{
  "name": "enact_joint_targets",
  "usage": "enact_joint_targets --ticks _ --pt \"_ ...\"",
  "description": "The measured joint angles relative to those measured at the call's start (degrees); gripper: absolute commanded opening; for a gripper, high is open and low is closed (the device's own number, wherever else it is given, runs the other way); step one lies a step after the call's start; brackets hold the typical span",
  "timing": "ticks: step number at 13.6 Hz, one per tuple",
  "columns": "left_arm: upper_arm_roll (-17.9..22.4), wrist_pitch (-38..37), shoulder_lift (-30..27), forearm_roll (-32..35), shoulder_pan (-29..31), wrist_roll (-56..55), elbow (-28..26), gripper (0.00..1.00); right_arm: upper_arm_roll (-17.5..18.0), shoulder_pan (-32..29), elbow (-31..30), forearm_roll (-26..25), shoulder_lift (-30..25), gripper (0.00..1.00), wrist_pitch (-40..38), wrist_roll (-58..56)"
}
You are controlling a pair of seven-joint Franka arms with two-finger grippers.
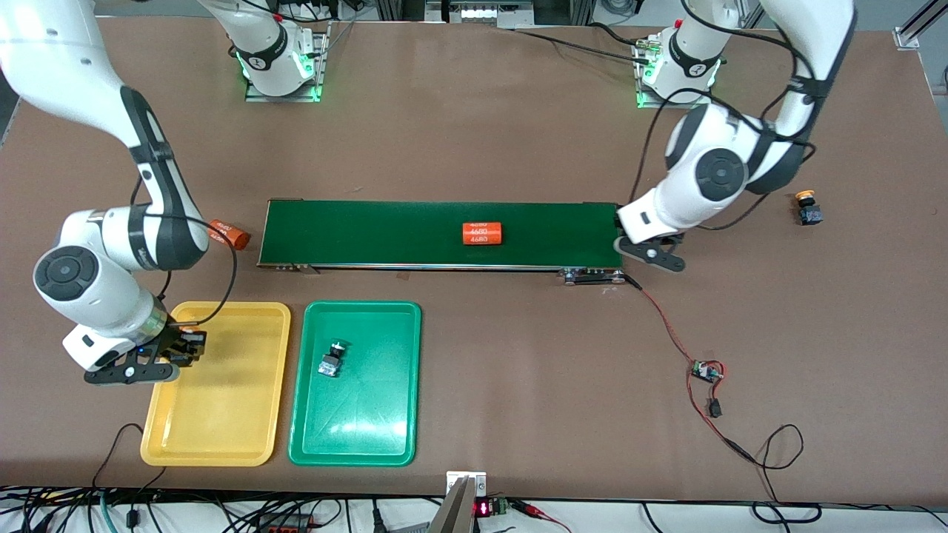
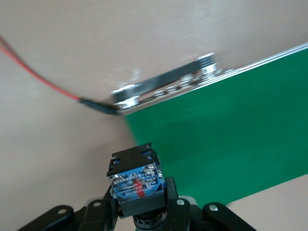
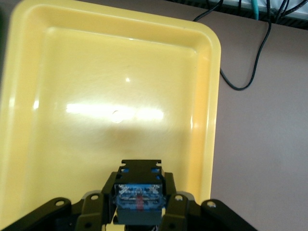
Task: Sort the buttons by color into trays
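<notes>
Over the yellow tray (image 1: 222, 414), the right claw (image 1: 189, 348) was clenched on a button (image 3: 138, 196), a light, rigid, small part best pinched across its boxy body, while at the conveyor belt's (image 1: 437, 233) end the left claw (image 1: 652, 248) gripped another button (image 2: 137, 182).

Right arm: base at the table's top edge, reaches down in a bent elbow toward the camera side. Right gripper (image 1: 189, 348) hangs over the yellow tray (image 1: 222, 437), fingers clamped on a button (image 3: 138, 196).

Left arm: folded tight at the elbow, wrist low. Left gripper (image 1: 652, 252) sits over the conveyor belt's (image 1: 370, 233) end, fingers clamped on a button (image 2: 137, 180).
</notes>
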Motion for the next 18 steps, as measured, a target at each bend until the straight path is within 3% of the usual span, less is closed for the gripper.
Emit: enact_joint_targets --ticks 3,6,7,8,10,14,18 --pt "-0.97 0.00 3.75 -0.03 -4.77 -7.63 3.19 0.00 -1.44 -0.22 0.02 -0.40 4.12 0.26 6.29 -0.03" --pt "-0.97 0.00 6.76 -0.03 -5.54 -8.72 4.57 0.00 -1.55 -0.48 0.03 -0.93 5.44 0.60 8.27 -0.03" --pt "-0.96 0.00 7.32 -0.03 -5.54 -8.72 4.80 0.02 -1.55 -0.48 0.04 -0.94 5.45 0.66 8.27 -0.03" --pt "-0.96 0.00 7.66 -0.03 -5.54 -8.72 5.00 0.13 -1.55 -0.48 0.04 -0.94 5.45 0.78 8.28 -0.03" --pt "-0.96 0.00 8.07 -0.03 -5.58 -8.71 5.85 1.00 -1.55 -0.48 0.04 -0.94 5.46 0.82 8.29 -0.03" --pt "-0.96 0.00 8.60 -0.03 -5.66 -8.61 8.43 1.00 -1.20 0.06 0.04 -0.93 4.91 0.86 7.15 0.38" --pt "-0.20 -5.02 6.04 -0.03 -3.84 -8.70 10.70 1.00 0.06 0.58 0.23 0.08 -0.69 0.95 -4.98 0.87"
